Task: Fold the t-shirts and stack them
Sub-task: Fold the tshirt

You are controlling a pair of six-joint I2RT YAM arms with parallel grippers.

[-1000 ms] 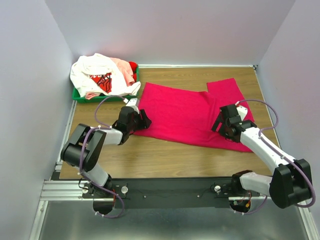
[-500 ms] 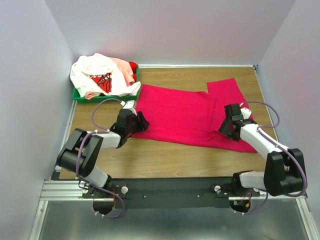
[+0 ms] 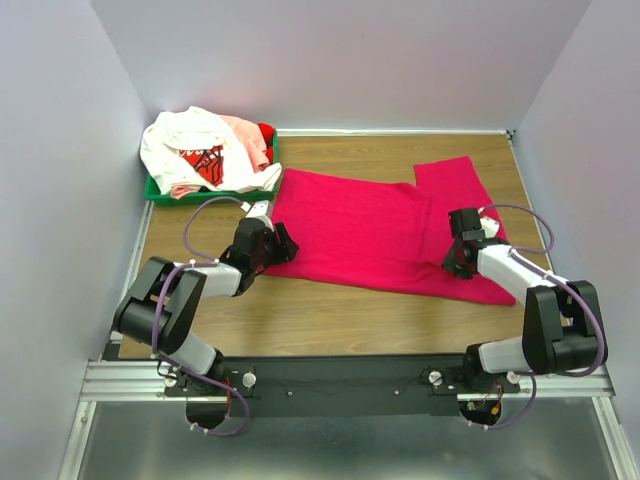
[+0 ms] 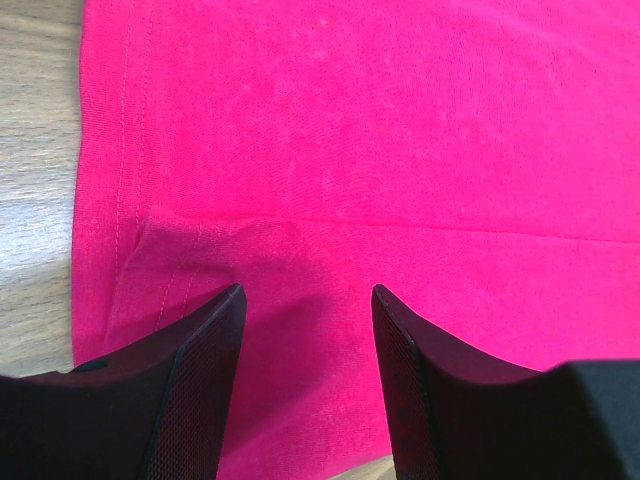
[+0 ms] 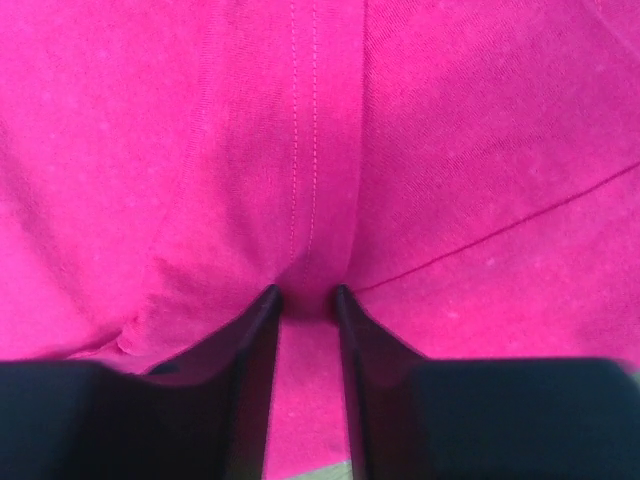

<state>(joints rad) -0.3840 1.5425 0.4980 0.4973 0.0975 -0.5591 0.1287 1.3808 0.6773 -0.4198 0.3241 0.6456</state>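
With the magenta-red t-shirt (image 3: 370, 230) spread on the tabletop (image 3: 330, 315) from middle to right edge, the right tool (image 5: 303, 300) pinches a seam (image 5: 305, 150) while the left tool (image 4: 305, 300), gaping over the hem (image 4: 110, 200), stays in place.

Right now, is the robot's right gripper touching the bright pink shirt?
Touching. In the right wrist view the right gripper pinches a raised seam fold of the magenta-red t-shirt, cloth puckered between its fingers.
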